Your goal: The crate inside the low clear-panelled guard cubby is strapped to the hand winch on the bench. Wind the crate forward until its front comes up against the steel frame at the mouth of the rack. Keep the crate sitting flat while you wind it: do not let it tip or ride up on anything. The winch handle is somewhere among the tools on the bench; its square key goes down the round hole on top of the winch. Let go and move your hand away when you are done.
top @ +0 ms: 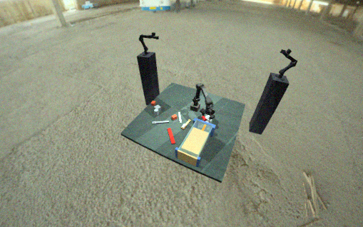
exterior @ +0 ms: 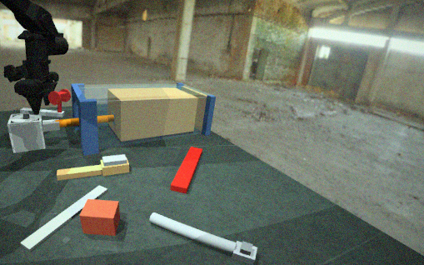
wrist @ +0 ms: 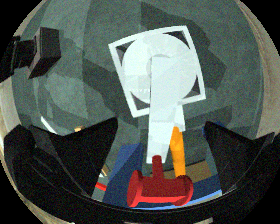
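Note:
The white winch [exterior: 27,135] [wrist: 135,70] stands in front of the cubby. A pale crank arm [wrist: 164,95] lies across its top, with a red knob [exterior: 60,97] [wrist: 160,190] standing at its outer end. An orange strap [exterior: 69,122] [wrist: 178,147] runs from the winch through the blue frame [exterior: 89,129] to the tan crate [top: 195,140] [exterior: 156,114]. The crate sits flat under the clear panels, with a gap between its front and that frame. My gripper [exterior: 42,109] [wrist: 164,124] is open and empty, pointing down low over the winch and crank, its fingertips either side of the crank arm in the wrist view.
Beside the cubby lie a red bar [top: 171,135] [exterior: 187,170], a tan-handled tool [exterior: 81,172], a white strip [exterior: 64,217], an orange block [exterior: 100,217] and a silver wrench-like tool [exterior: 193,233]. Small grey blocks [top: 157,108] and another orange block [top: 153,103] stand at the mat's far-left edge.

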`<action>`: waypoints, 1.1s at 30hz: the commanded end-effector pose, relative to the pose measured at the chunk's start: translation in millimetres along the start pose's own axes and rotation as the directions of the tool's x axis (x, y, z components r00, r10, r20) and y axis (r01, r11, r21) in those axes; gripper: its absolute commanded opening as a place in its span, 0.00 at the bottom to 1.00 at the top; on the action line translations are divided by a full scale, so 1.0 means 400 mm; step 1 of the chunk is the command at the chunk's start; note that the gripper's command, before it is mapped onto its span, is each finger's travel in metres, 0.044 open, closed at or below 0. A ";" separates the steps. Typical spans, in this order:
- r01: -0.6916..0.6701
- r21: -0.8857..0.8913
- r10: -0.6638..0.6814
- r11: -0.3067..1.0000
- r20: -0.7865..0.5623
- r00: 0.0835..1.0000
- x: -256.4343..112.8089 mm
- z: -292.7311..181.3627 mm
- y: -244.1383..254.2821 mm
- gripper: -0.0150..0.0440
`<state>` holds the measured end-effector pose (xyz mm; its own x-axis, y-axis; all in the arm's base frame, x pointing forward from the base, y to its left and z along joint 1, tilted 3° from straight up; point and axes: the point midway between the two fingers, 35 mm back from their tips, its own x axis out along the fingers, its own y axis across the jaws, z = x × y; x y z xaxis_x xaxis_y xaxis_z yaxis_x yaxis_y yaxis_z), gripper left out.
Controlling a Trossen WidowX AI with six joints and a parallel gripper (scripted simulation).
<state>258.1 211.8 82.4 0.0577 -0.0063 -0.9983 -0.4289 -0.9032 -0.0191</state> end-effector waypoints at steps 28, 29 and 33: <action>0.000 0.000 0.000 1.000 0.000 1.000 0.043 0.000 0.000 0.47; 0.000 0.000 0.000 1.000 0.000 1.000 0.043 0.000 0.000 0.45; 0.000 0.000 0.000 1.000 0.000 1.000 0.043 0.000 0.000 0.41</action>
<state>259.0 210.7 64.7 0.0554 -0.0100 -0.9984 -0.4299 -0.9028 -0.0148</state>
